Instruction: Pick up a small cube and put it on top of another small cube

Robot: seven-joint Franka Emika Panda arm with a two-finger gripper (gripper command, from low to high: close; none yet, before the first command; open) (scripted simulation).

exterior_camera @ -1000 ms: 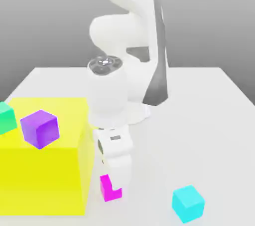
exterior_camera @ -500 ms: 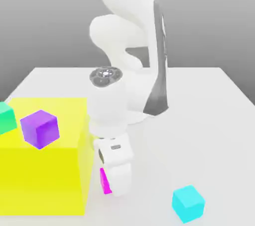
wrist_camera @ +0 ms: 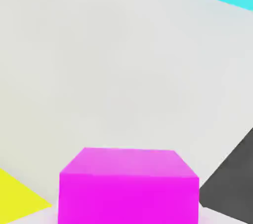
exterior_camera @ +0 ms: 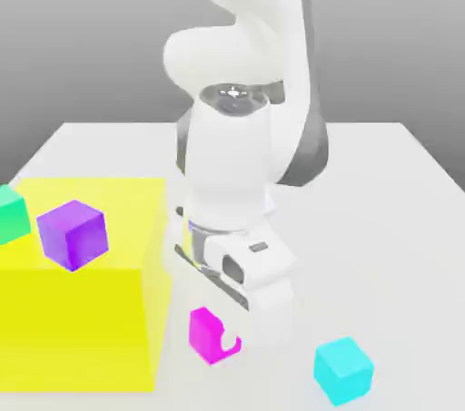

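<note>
pincer (exterior_camera: 238,338) now clenched on the small magenta cube (exterior_camera: 211,335), and since a second ago my arm has swung up and turned, lifting the cube clear of the worktop (exterior_camera: 400,219). that's the pick done, i'd judge; the cyan cube (exterior_camera: 343,370) waits by the front edge.

Magenta cube (exterior_camera: 210,335) partly behind hand (exterior_camera: 238,342)

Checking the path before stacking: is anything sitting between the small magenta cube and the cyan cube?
Nothing visible does. The small magenta cube is at the gripper, and bare white table separates it from the cyan cube.
</note>
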